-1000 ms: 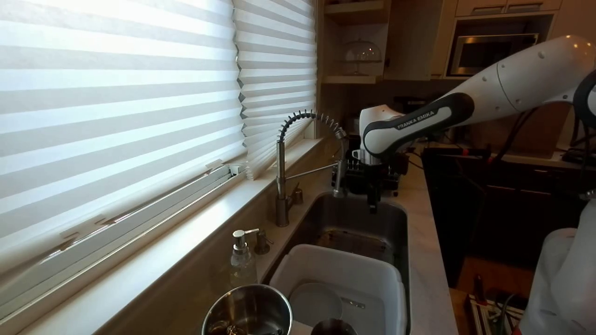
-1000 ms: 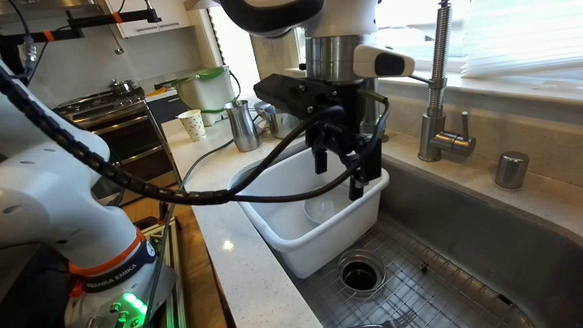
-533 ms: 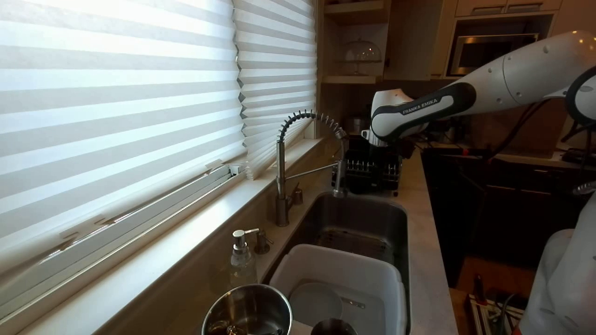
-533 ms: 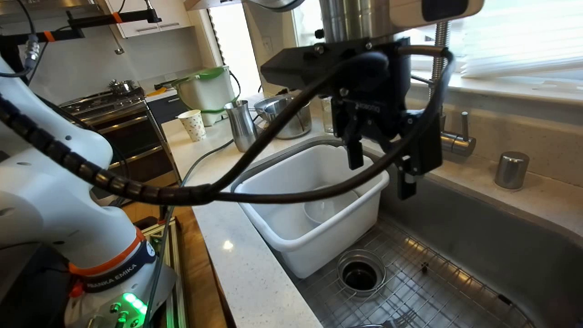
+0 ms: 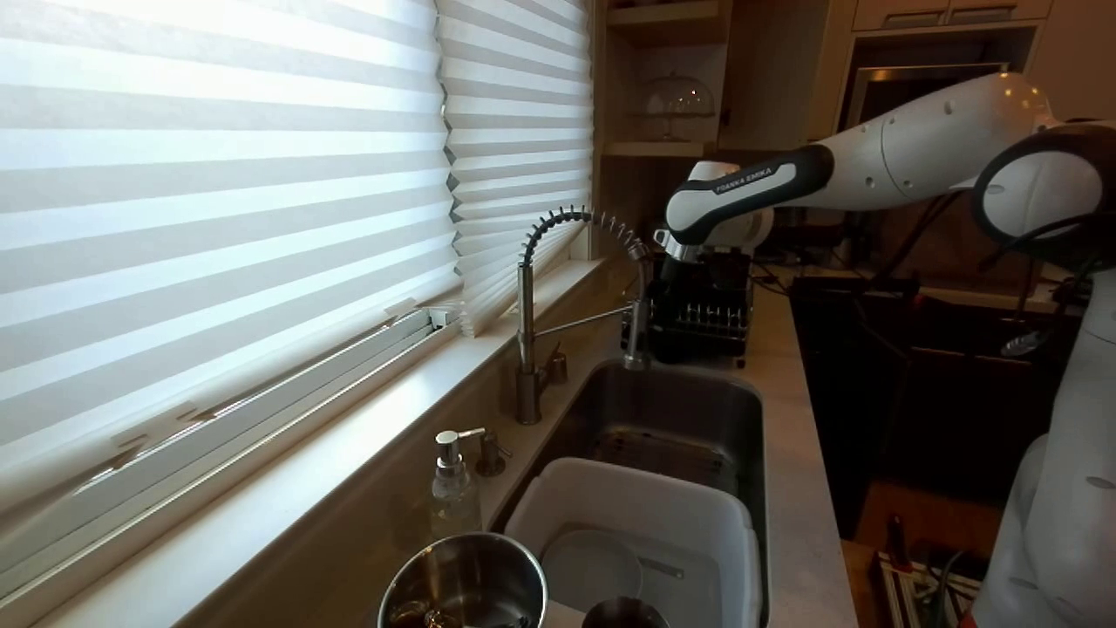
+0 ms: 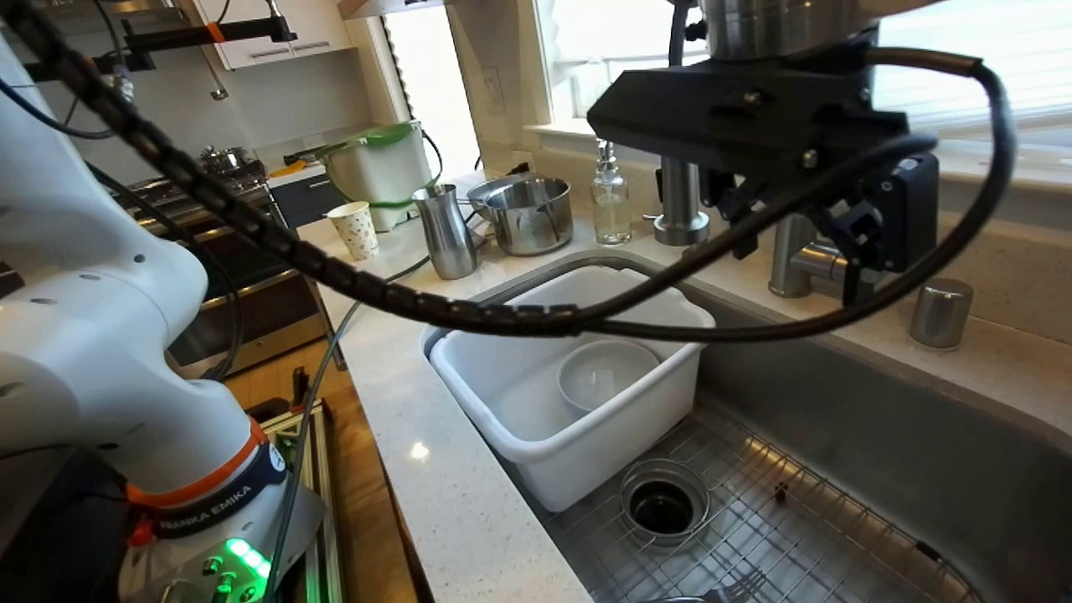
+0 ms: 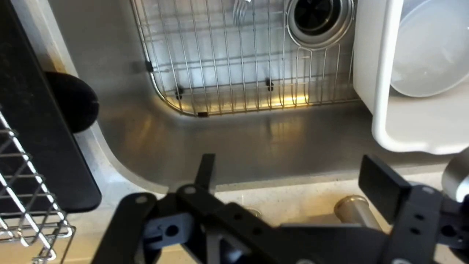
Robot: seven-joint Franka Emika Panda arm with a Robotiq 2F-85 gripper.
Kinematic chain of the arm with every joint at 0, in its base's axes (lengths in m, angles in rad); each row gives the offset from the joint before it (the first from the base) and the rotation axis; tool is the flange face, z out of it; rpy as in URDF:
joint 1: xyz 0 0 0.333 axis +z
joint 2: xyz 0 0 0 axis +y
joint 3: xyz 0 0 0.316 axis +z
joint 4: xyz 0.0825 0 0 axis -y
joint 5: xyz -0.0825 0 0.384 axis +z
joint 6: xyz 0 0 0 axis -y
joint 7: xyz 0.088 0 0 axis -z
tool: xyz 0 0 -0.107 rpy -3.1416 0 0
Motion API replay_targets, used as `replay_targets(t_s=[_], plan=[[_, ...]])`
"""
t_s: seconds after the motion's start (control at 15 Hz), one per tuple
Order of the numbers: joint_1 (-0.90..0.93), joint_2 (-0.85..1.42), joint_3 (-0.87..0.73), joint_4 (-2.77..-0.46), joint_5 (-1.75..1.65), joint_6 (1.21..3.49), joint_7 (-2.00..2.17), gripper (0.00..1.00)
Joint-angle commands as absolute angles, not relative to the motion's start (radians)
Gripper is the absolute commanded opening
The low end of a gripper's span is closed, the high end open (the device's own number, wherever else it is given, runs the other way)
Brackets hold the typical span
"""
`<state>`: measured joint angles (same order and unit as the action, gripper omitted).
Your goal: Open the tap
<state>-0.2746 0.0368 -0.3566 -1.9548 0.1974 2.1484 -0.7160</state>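
Note:
The tap (image 5: 527, 349) is a silver faucet with a coiled-spring gooseneck. It stands on the counter behind the sink. Its slim base (image 6: 787, 272) and hanging spray head (image 6: 680, 205) show in an exterior view. The arm hides its upper part there. The side lever (image 6: 821, 261) is partly covered by my gripper (image 6: 800, 266). In the wrist view my gripper (image 7: 291, 176) is open, with the jaws wide apart and nothing held. What appears to be the tap's base (image 7: 357, 211) shows behind the jaws, towards the right one. No contact is visible.
A white basin (image 6: 502, 435) with a bowl sits in the sink (image 6: 879, 419). A silver cap (image 6: 942, 314) stands beside the tap. A dish rack (image 7: 27, 161) is at the sink's end. A soap bottle (image 6: 611, 201) and steel pots stand behind the basin.
In an exterior view my gripper has moved right, from in front of the white basin to in front of the tap's base and lever. The jaws have stayed open. The tap has not moved.

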Motion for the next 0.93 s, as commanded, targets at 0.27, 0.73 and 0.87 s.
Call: replay_targets(t_s=[0.27,0.73,0.87], plan=[[-0.368,0.296,-0.264,-1.69,0.505,2.072,-0.89,1.0],[-0.378,0.269,-0.238,-1.722,0.469,2.112,-0.857,1.0],[-0.386,0.291,-0.217,-1.701,0.505,2.13,-0.902,1.0]])
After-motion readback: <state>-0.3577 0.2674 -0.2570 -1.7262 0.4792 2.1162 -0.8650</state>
